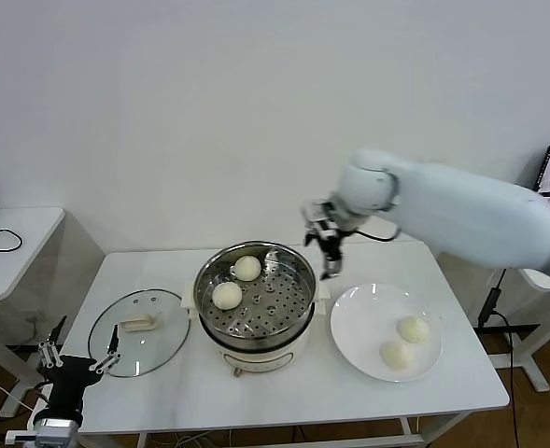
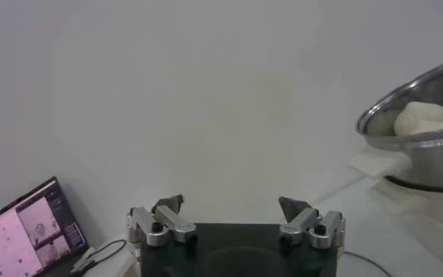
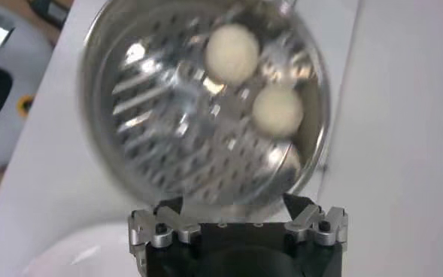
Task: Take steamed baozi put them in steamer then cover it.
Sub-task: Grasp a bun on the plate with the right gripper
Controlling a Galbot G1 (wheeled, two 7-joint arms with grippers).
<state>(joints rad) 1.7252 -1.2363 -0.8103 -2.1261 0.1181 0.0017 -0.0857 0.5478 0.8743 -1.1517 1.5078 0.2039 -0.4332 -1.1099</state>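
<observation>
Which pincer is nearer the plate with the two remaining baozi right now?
Right. The right pincer hangs open, empty, between the steamer and the plate, just behind its rim. The left pincer sits open off the table's front-left corner, beyond the cover.

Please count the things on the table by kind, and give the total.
Baozi: 4, two in the steamer, two on the plate
Steamer: 1
Lid: 1
Plate: 1
Total: 7
</observation>
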